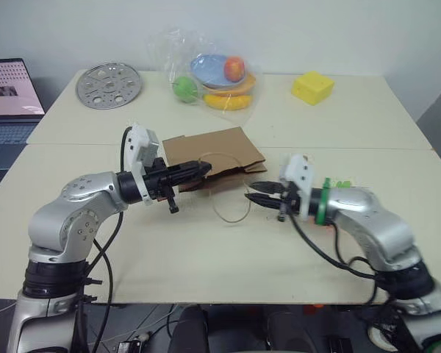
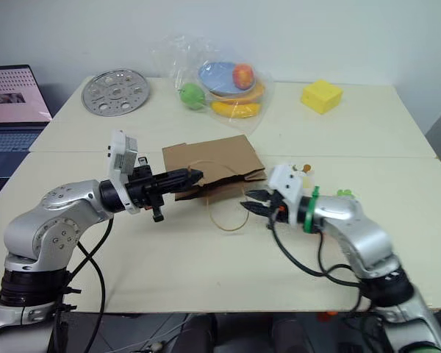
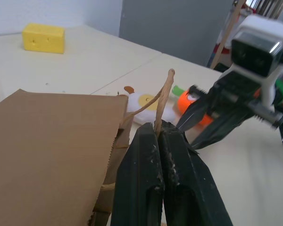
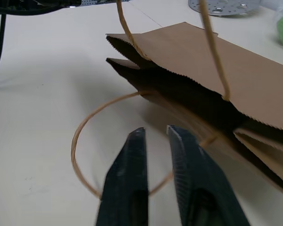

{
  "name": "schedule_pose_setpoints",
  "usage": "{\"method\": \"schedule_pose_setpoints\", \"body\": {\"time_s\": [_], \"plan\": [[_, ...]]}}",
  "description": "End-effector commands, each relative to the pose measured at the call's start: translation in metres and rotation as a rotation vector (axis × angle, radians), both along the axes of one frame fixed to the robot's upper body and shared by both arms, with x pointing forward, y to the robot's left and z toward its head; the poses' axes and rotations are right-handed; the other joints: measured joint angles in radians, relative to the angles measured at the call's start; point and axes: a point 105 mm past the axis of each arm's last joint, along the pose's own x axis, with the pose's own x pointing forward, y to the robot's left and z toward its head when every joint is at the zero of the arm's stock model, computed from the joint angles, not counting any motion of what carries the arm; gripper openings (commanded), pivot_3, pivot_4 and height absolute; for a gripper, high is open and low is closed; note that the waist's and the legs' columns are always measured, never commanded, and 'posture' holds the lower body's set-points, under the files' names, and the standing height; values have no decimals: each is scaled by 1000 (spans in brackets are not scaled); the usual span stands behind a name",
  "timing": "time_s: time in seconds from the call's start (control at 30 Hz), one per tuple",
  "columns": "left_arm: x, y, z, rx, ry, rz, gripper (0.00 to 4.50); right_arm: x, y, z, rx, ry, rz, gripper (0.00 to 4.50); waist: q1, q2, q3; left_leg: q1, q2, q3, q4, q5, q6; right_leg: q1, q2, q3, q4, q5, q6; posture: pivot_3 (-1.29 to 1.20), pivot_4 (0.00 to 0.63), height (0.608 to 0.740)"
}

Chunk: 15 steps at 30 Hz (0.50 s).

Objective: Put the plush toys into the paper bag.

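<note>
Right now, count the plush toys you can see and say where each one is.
2. The white egg toy lies on the table just past the paper bag's open end. The orange carrot toy lies beside it, partly behind the right gripper. More may be hidden.

Two cream tables butted together, seam running across the middle. White wall behind far table. Laptop left of the tables, screen lit. Grey panel at far right.

brown paper bag, yellow cube — orange carrot
</note>
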Motion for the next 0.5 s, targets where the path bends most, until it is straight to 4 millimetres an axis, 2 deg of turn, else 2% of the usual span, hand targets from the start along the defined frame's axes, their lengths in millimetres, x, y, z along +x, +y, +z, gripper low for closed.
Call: {"method": "schedule_pose_setpoints", "body": {"time_s": [0.03,0.1,0.23,0.33,0.5], "plan": [[-4,0,11,-12,-34,-2,0,11,11,10,29,-78,-45,10,2,0,0,0,0,0,0,0,0,0,0,0,0,0,0,0,150,740],[-4,-1,9,-12,-28,-1,0,19,20,11,58,-89,-91,10,3,0,0,0,0,0,0,0,0,0,0,0,0,0,0,0,150,740],[-1,-3,14,-53,-27,18,0,36,34,1,64,-83,-193,10,2,0,0,0,0,0,0,0,0,-1,0,0,2,0,0,0,150,740],[0,-4,17,-82,-16,23,0,43,42,-4,58,-101,-229,10,4,0,0,0,0,0,0,0,0,-1,0,0,2,0,0,0,150,740],[7,-1,42,-208,-29,72,0,64,50,-26,4,-164,-377,10,4,0,0,0,0,0,0,0,0,-1,0,0,3,0,0,0,150,740]]}}
